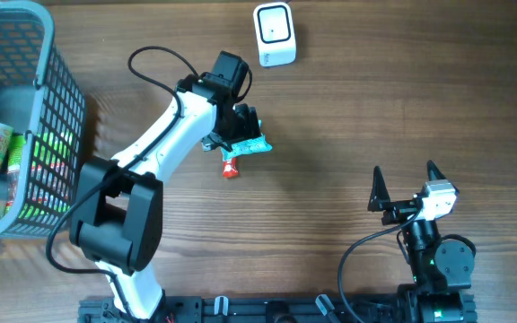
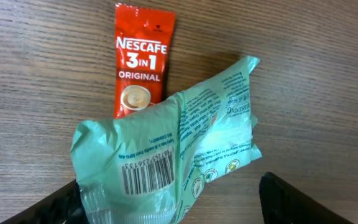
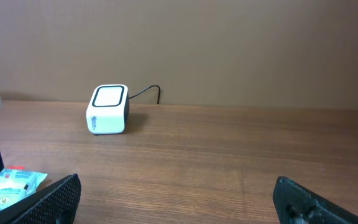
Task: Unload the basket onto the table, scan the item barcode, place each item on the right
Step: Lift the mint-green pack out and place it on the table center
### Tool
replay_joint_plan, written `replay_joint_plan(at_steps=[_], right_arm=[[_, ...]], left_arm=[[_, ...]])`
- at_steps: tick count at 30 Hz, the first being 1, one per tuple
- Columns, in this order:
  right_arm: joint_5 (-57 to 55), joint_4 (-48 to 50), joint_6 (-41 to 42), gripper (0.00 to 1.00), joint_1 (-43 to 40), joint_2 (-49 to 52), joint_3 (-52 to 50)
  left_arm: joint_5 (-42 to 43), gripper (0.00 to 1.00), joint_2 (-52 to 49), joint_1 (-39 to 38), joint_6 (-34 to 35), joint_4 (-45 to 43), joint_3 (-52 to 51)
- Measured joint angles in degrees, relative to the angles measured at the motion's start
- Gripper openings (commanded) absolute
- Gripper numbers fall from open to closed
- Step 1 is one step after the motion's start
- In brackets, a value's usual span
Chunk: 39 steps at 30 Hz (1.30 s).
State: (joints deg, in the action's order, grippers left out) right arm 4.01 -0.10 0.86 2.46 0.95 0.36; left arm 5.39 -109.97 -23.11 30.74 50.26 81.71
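One green packet (image 2: 166,149) (barcode up) lies within the wide-spread left pincer (image 2: 169,190)

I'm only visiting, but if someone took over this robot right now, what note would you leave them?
Grippers: the left gripper is open, straddling the green packet without gripping it. The right gripper is open and empty, near its base.
Things: the packet lies on the table, barcode up, overlapping a red sachet. The scanner stands apart, further up the table. The basket at the left holds more items.
Done: no sign of a scan.
Left: probably grip the packet and show its barcode to the scanner.
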Motion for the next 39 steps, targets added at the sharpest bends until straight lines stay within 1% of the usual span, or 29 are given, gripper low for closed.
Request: replay_joint_plan(at_steps=[2, 4, 7, 8, 11, 12, 14, 15, 17, 20, 22, 25, 26, 27, 28, 29, 31, 34, 39], right_arm=[[0.00, 0.00, -0.02, 1.00, 0.00, 0.02, 0.00], [0.00, 0.00, -0.02, 1.00, 0.00, 0.02, 0.00], [0.00, 0.00, -0.02, 1.00, 0.00, 0.02, 0.00], [0.00, 0.00, -0.02, 1.00, 0.00, 0.00, 0.00], [0.00, 0.00, -0.02, 1.00, 0.00, 0.02, 0.00], [0.02, 0.00, -0.02, 1.00, 0.00, 0.02, 0.00], [0.00, 0.00, -0.02, 1.00, 0.00, 0.02, 0.00], [0.00, 0.00, -0.02, 1.00, 0.00, 0.02, 0.00], [0.00, 0.00, 0.00, 1.00, 0.00, 0.02, 0.00], [0.00, 0.00, -0.02, 1.00, 0.00, 0.02, 0.00], [0.00, 0.00, -0.02, 0.99, 0.00, 0.02, 0.00], [0.00, 0.00, -0.02, 1.00, 0.00, 0.02, 0.00], [0.00, 0.00, -0.02, 0.99, 0.00, 0.02, 0.00], [0.00, 0.00, -0.02, 1.00, 0.00, 0.02, 0.00], [0.00, 0.00, 0.00, 1.00, 0.00, 0.02, 0.00], [0.00, 0.00, -0.02, 1.00, 0.00, 0.02, 0.00], [0.00, 0.00, -0.02, 1.00, 0.00, 0.02, 0.00], [0.00, 0.00, 0.00, 1.00, 0.00, 0.02, 0.00], [0.00, 0.00, -0.02, 1.00, 0.00, 0.02, 0.00]], left_arm=[[0.02, 0.89, 1.77, 1.81, 0.00, 1.95, 2.19], [-0.02, 1.00, 5.86, 4.48, -0.22, 3.61, 4.83], [-0.70, 1.00, 14.45, 9.70, -2.01, 4.52, 6.75], [-1.38, 1.00, 17.92, 12.74, -2.62, 4.85, 7.30], [-3.43, 1.00, 25.75, 24.98, -3.56, 4.59, 12.46], [-3.98, 1.00, 28.85, 31.41, -3.67, 3.76, 15.02], [-3.78, 1.00, 31.95, 40.26, -3.69, 2.08, 16.22], [-4.98, 1.00, 33.18, 48.19, -3.43, 2.29, 16.72], [-6.08, 1.00, 32.65, 57.48, -2.23, 4.04, 16.90], [-6.40, 1.00, 26.29, 64.52, -1.31, 4.66, 16.92], [-6.51, 1.00, 21.77, 66.05, -2.40, 4.72, 16.90], [-7.26, 0.99, 12.96, 66.69, -9.33, 4.66, 16.74], [-7.34, 0.93, 11.21, 66.69, -11.74, 4.63, 16.74], [-7.52, 0.94, 9.38, 66.69, -15.78, 4.66, 16.70], [-7.58, 1.00, 8.15, 66.69, -20.81, 4.02, 16.70], [-7.63, 1.00, 7.82, 66.69, -22.95, 3.34, 16.70], [-7.72, 1.00, 6.84, 66.69, -29.62, 0.04, 16.70], [-7.72, 1.00, 5.07, 66.69, -34.47, -1.07, 16.70], [-7.72, 1.00, 3.78, 66.69, -36.70, -1.05, 16.70]])
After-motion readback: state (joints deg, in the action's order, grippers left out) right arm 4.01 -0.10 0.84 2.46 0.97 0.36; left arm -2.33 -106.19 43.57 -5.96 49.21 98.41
